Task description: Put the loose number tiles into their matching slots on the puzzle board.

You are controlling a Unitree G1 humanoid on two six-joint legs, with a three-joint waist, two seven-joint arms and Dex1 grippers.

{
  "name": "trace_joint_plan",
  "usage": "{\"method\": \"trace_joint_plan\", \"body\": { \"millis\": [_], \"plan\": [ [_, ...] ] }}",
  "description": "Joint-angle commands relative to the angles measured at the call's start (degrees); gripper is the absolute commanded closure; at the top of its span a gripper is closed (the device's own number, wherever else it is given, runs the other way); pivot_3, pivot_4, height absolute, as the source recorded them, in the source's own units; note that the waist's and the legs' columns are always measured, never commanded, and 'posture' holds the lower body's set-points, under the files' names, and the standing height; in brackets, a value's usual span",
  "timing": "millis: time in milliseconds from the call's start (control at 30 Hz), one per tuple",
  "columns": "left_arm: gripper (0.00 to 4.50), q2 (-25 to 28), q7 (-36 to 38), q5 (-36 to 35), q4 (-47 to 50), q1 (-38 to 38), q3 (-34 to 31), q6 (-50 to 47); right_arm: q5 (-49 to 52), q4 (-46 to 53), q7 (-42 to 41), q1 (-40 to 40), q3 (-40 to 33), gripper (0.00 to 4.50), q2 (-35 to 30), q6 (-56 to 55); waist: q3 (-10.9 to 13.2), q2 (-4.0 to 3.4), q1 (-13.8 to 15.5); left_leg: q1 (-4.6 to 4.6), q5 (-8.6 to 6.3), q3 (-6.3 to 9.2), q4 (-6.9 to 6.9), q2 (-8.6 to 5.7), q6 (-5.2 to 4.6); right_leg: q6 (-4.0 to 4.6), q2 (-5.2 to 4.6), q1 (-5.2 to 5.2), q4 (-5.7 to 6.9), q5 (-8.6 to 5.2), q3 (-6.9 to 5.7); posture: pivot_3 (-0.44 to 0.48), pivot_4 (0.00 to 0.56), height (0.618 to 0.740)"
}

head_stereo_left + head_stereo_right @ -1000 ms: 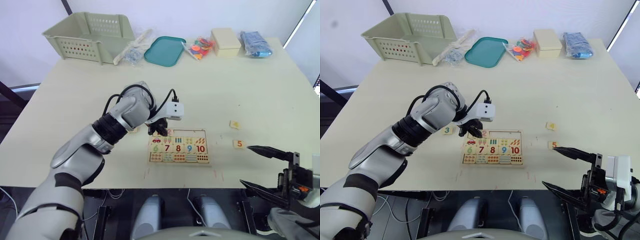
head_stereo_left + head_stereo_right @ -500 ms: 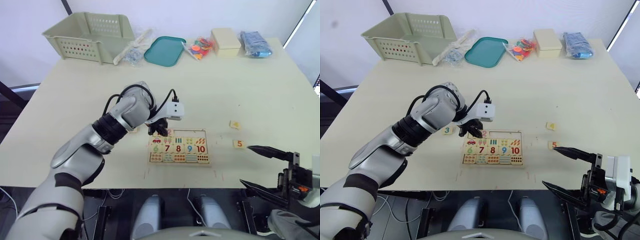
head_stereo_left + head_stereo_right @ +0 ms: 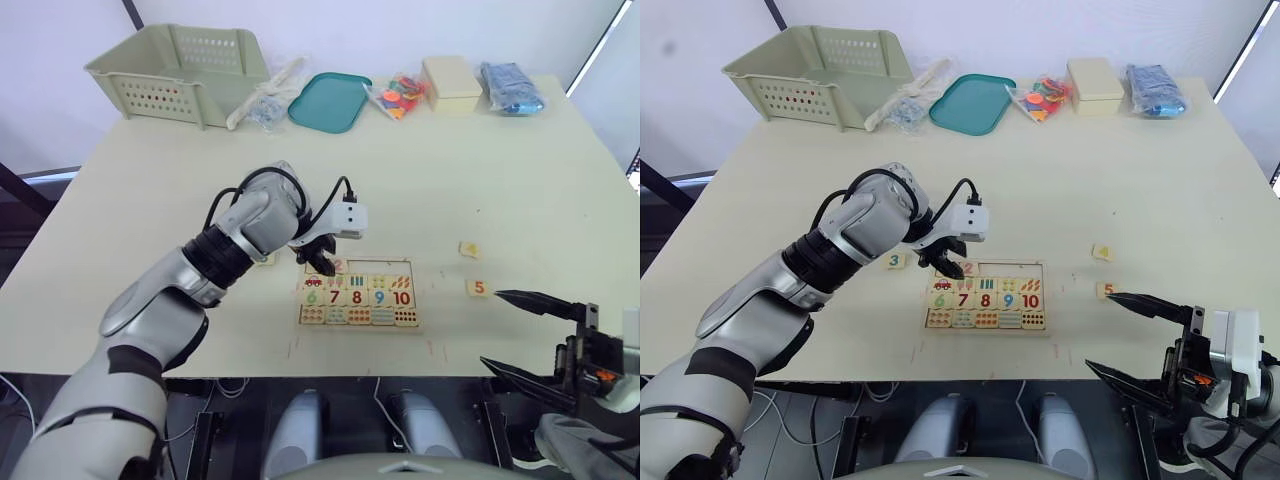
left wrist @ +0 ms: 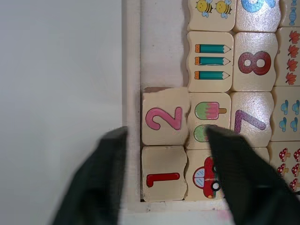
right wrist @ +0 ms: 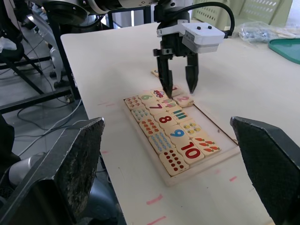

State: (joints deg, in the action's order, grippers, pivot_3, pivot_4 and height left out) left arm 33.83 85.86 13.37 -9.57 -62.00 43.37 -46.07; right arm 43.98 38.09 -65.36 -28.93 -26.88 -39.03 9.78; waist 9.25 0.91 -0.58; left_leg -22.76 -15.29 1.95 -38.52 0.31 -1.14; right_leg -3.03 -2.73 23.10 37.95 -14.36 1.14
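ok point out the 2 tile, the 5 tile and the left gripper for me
2 tile (image 4: 163, 118), left wrist view, on its pink digit.
5 tile (image 3: 479, 288), left eye view, middle of its face.
left gripper (image 5: 177, 84), right wrist view, midway between its open fingertips.

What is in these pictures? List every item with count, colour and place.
pale-wood puzzle board: one, table's near middle
square wooden number tiles: red 1 and pink 2 in the board's top row; green 3 left of the board; yellow 4 and orange 5 on its right
slotted plastic basket: one, pale green, far left
plastic tray: one, teal, far middle
bag of colourful pieces: one, beside the tray
lidded box: one, cream, far right
left gripper: open, over tiles 1 and 2
right gripper: open, near tile 5
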Motion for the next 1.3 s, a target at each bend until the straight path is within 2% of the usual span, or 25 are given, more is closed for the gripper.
{"method": "trace_joint_plan", "body": {
  "millis": [33, 167, 267, 433, 533, 600, 800, 900, 1133, 1300],
  "plan": [
    [0.05, 0.42, -0.17, -0.02, 1.65, -0.87, -1.17, 0.09, 0.52, 0.66, -0.36, 0.04, -0.35, 0.00, 0.10, -0.97, 0.00, 0.00, 0.00, 0.00, 0.00, 0.00, 0.00, 0.00, 0.00, 0.00, 0.00, 0.00, 0.00, 0.00, 0.00, 0.000, 0.150, 0.740],
    [0.05, 0.41, -0.30, -0.07, 1.58, -0.93, -1.33, 0.06, 0.63, 0.71, -0.37, 0.15, -0.47, 0.00, 0.02, -0.84, 0.00, 0.00, 0.00, 0.00, 0.00, 0.00, 0.00, 0.00, 0.00, 0.00, 0.00, 0.00, 0.00, 0.00, 0.00, 0.000, 0.150, 0.740],
    [0.05, 0.64, 0.25, -2.01, 0.32, -2.23, -4.02, -0.02, 0.63, 0.81, -0.39, 0.11, -0.58, 0.00, 0.04, -0.86, 0.00, 0.00, 0.00, 0.00, 0.00, 0.00, 0.00, 0.00, 0.00, 0.00, 0.00, 0.00, 0.00, 0.00, 0.00, 0.000, 0.150, 0.740],
    [0.05, 0.42, 1.76, -8.93, -2.00, -4.20, -11.53, 1.88, 0.52, 0.82, -0.31, 0.20, -0.49, 0.00, 0.21, -1.05, 0.00, 0.00, -0.01, -0.01, 0.00, 0.01, -0.01, 0.00, 0.00, 0.00, 0.00, 0.00, 0.00, 0.00, -0.02, 0.000, 0.150, 0.740],
    [0.05, -2.43, -1.43, -14.23, -2.21, -0.86, -18.18, 6.48, 0.38, 0.50, -0.33, 0.61, -0.18, 0.00, 0.23, -1.12, -0.02, -0.04, 0.00, 0.00, 0.00, 0.00, -0.01, 0.01, 0.00, 0.00, -0.01, 0.00, -0.01, 0.00, 0.00, 0.000, 0.150, 0.740],
    [0.05, -2.37, -0.45, -14.96, -2.54, 0.45, -18.14, 9.06, 0.33, 0.30, -0.34, 1.00, -0.02, 0.00, 0.15, -1.05, -0.02, -0.03, 0.01, 0.01, 0.00, 0.00, -0.02, 0.03, 0.00, 0.00, -0.04, 0.00, 0.00, 0.00, 0.00, 0.000, 0.150, 0.740],
    [0.05, -3.37, -3.53, -12.72, -7.37, 1.91, -16.98, 19.81, 0.18, 0.17, -0.34, 1.37, 0.16, 0.00, 0.22, -1.03, -0.01, -0.03, 0.08, 0.00, 0.00, -0.01, -0.03, -0.01, 0.00, 0.00, -0.03, 0.00, 0.01, 0.01, 0.00, 0.000, 0.150, 0.740],
    [0.92, -3.24, -2.32, -12.61, -8.01, 2.12, -16.07, 20.36, -0.16, 0.44, -0.21, 0.94, 0.25, 0.00, 0.58, -1.23, -0.01, -0.03, 0.06, 0.00, 0.00, -0.02, -0.04, -0.01, 0.00, -0.01, -0.03, 0.00, 0.02, 0.01, 0.01, 0.000, 0.150, 0.740],
    [4.48, -3.34, -1.60, -11.58, -8.65, 2.90, -15.20, 21.65, -0.62, 0.87, 0.24, 0.39, 0.37, 0.00, 1.26, -1.53, -0.01, -0.03, 0.03, 0.00, 0.00, -0.01, -0.04, -0.01, 0.00, -0.01, -0.02, 0.00, 0.02, 0.01, 0.00, 0.000, 0.150, 0.740],
    [4.48, -3.69, -1.73, -9.65, -10.33, 3.01, -13.82, 22.68, -0.88, 1.04, 0.73, 0.29, 0.78, 0.00, 1.47, -1.70, -0.01, -0.03, 0.02, 0.00, 0.00, -0.01, -0.04, -0.02, 0.00, -0.01, -0.02, 0.00, 0.02, 0.01, 0.00, 0.000, 0.150, 0.740]
  ]
}}
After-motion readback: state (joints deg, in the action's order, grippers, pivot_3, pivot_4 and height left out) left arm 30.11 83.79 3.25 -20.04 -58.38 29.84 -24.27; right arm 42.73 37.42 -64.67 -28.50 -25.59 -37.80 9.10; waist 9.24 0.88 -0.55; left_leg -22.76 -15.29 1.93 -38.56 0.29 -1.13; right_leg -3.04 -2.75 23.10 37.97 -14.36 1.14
